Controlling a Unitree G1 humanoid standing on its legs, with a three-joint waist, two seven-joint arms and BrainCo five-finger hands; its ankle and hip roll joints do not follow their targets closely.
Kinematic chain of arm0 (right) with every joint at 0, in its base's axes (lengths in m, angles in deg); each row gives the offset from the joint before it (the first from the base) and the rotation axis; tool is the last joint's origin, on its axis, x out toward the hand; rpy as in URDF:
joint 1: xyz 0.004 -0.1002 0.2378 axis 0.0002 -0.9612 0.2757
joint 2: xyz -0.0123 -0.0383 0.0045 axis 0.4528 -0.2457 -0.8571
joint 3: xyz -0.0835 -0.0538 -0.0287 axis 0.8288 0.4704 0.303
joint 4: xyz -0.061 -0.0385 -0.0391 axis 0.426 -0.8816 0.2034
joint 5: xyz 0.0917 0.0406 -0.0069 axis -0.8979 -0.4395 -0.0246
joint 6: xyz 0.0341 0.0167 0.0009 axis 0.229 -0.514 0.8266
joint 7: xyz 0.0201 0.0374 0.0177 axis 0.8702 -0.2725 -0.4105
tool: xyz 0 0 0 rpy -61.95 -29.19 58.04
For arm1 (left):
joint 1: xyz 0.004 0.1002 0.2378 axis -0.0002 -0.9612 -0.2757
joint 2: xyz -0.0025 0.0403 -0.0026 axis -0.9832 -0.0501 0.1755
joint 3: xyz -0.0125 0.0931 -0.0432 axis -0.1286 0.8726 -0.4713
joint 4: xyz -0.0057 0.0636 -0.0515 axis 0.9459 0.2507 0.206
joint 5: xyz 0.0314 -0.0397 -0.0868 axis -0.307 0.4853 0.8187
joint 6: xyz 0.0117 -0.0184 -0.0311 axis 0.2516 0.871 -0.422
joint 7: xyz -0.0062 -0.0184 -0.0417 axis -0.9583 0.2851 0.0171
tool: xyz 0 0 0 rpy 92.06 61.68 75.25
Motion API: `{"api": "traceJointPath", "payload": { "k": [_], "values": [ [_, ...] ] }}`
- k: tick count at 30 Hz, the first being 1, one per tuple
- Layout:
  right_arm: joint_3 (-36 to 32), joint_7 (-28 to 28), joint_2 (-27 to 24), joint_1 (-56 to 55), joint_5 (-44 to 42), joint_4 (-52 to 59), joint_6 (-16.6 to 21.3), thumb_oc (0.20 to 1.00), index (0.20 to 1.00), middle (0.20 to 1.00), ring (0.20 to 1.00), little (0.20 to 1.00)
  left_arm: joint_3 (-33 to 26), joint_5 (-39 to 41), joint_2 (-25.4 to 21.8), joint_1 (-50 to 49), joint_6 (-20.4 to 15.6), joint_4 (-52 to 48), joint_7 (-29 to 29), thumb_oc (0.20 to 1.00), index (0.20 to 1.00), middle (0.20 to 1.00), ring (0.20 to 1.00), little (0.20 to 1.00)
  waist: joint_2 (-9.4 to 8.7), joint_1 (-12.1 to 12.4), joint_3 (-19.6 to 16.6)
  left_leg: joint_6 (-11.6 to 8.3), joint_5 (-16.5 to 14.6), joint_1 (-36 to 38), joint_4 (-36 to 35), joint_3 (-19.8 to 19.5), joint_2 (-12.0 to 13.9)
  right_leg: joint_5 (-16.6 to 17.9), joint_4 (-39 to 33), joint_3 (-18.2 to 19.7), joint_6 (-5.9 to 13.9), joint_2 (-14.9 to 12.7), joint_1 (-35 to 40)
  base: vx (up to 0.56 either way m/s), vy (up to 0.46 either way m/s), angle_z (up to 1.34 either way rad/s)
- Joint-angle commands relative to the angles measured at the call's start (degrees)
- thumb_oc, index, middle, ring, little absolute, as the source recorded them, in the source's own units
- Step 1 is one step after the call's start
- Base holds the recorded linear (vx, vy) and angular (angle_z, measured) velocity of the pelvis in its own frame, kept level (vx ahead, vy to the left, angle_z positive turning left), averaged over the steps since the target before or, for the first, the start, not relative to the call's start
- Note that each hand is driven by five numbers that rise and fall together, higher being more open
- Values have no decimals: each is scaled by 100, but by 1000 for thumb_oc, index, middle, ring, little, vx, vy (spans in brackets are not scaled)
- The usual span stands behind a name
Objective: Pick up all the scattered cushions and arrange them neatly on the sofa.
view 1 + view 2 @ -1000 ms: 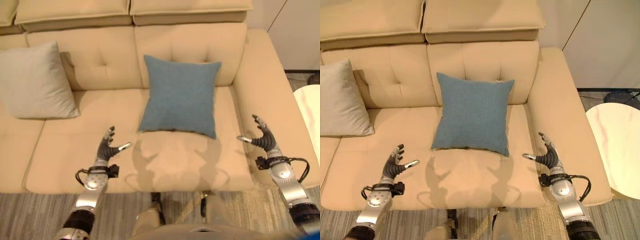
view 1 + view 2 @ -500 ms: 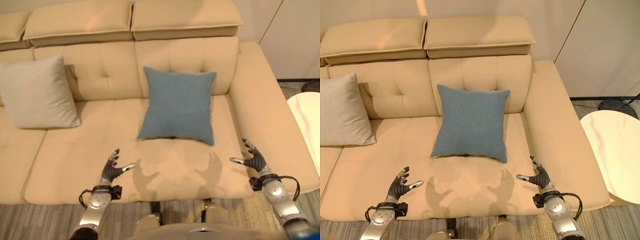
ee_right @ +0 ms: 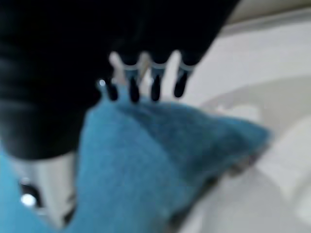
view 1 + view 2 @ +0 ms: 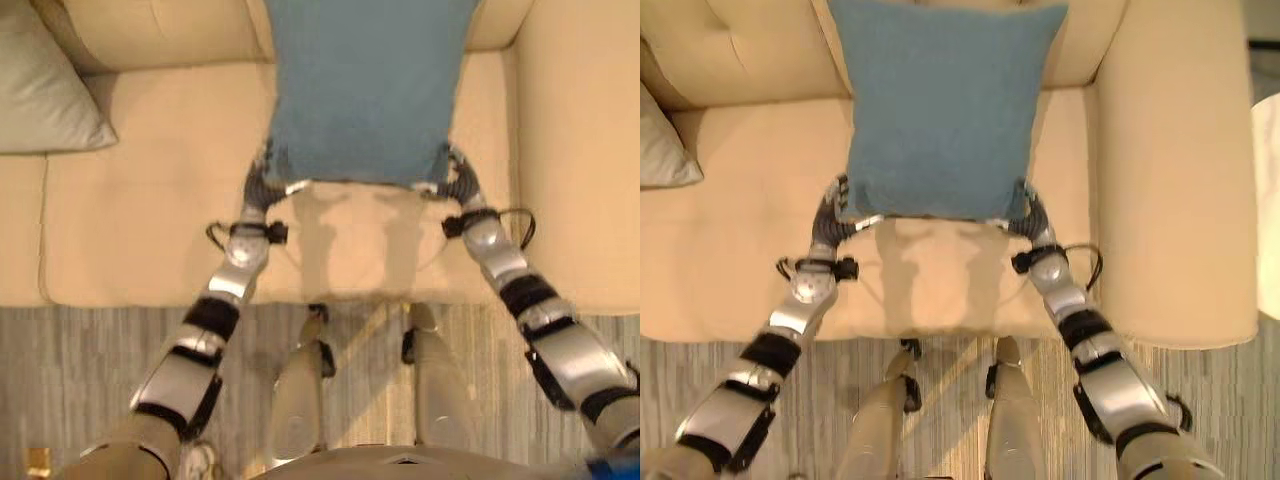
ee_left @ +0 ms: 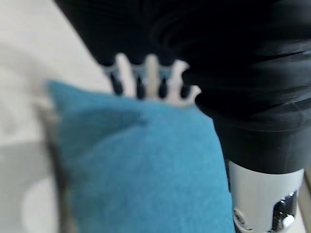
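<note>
You see both hands, which hung apart and empty a second ago, now at the near corners of the blue cushion (image 4: 945, 105) (on the sofa (image 4: 1170, 200) seat), left hand (image 4: 832, 222) and right hand (image 4: 1033, 218) each spread open at a corner, ready for straightening.

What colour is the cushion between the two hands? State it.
Blue, a muted plain blue with no pattern; the cushion shows best in the right eye view.
</note>
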Motion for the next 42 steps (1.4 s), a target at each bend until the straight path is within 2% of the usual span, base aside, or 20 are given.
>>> {"api": "traceJointPath", "payload": {
  "k": [1, 3, 7, 10, 14, 15, 20, 25, 26, 30, 35, 42],
  "values": [
    [66, 203, -102, 193, -317, -125, 201, 1000, 1000, 1000, 1000, 1000, -122, 26, -328, 172, -393, -41, -218, 1000, 1000, 1000, 1000, 1000, -273, 117, -84, -263, -585, -315, 674, 37, -43, -894, 522, -37, 346, -134, 141, -9, 14, -4],
    [32, 368, -219, 621, -379, -398, 188, 1000, 1000, 1000, 1000, 1000, -71, 100, -408, 535, -443, -81, -279, 1000, 1000, 1000, 1000, 1000, -214, 133, -49, -271, -562, -553, 653, 31, -67, -839, 465, -32, 380, -142, -69, 0, 0, 0],
    [-180, 766, -267, 747, -139, -244, 176, 1000, 1000, 1000, 1000, 1000, -123, 35, -398, 621, -449, -304, -370, 1000, 1000, 1000, 1000, 1000, -163, 119, -77, -264, -524, -691, 541, 15, -107, -788, 389, -21, 413, -139, -262, 18, 24, -2],
    [-294, 868, -261, 679, -30, -88, 187, 1000, 1000, 1000, 1000, 1000, -163, -2, -310, 551, -445, -327, -407, 1000, 1000, 1000, 1000, 1000, -143, 116, -125, -264, -493, -670, 410, 13, -140, -787, 380, -29, 422, -138, -303, 24, -2, -1],
    [-302, 677, -241, 571, -222, 9, 221, 1000, 1000, 1000, 1000, 1000, -167, -43, -268, 493, -412, -357, -372, 1000, 1000, 1000, 1000, 1000, -129, 102, -175, -271, -480, -617, 315, 10, -164, -806, 411, -36, 415, -156, -337, 4, -6, 2],
    [-192, 394, -228, 577, -477, -48, 245, 1000, 1000, 1000, 1000, 1000, -161, -6, -265, 491, -412, -364, -324, 1000, 1000, 1000, 1000, 1000, -130, 115, -180, -269, -501, -599, 316, 0, -181, -805, 425, -35, 413, -162, -343, 0, 0, 0],
    [177, -167, -299, 898, -1011, -429, 257, 1000, 1000, 1000, 1000, 1000, -29, 75, -373, 724, -439, -349, -212, 1000, 1000, 1000, 1000, 1000, -118, 167, -169, -281, -500, -662, 342, -16, -205, -768, 415, -41, 428, -189, -390, -4, -32, 2],
    [84, 214, -353, 1098, -681, -221, 204, 1000, 1000, 1000, 1000, 1000, -106, 141, -388, 698, -407, -338, -241, 1000, 1000, 1000, 1000, 1000, -97, 160, -143, -298, -448, -708, 302, 10, -186, -736, 383, -46, 449, -186, -431, 3, 2, 1],
    [-174, 570, -336, 955, -341, 346, 187, 1000, 1000, 1000, 1000, 1000, -210, 99, -345, 594, -347, -379, -310, 1000, 1000, 1000, 1000, 1000, -104, 124, -144, -290, -457, -688, 261, 14, -182, -749, 381, -44, 447, -166, -437, 0, 0, 0],
    [-593, 973, -295, 460, 311, 929, 104, 1000, 1000, 1000, 1000, 1000, -446, -35, -192, 355, -260, -436, -432, 1000, 1000, 1000, 1000, 1000, -134, 47, -168, -267, -510, -679, 277, -5, -187, -772, 417, -50, 438, -165, -443, 12, 3, 1],
    [-985, 1240, -137, -64, 692, 1350, 41, 1000, 1000, 1000, 1000, 1000, -545, -165, -86, 156, -197, -528, -489, 1000, 1000, 1000, 1000, 1000, -137, -11, -203, -249, -574, -660, 313, 2, -198, -780, 476, -29, 436, -196, -461, 3, 1, 1],
    [-1111, 1427, 56, -157, 742, 1274, -38, 1000, 1000, 1000, 1000, 1000, -585, -208, -49, 117, -165, -576, -598, 1000, 1000, 1000, 1000, 1000, -85, -36, -144, -228, -658, -732, 449, 29, -214, -785, 563, 28, 432, -238, -535, -8, 7, -2]
  ]
}}
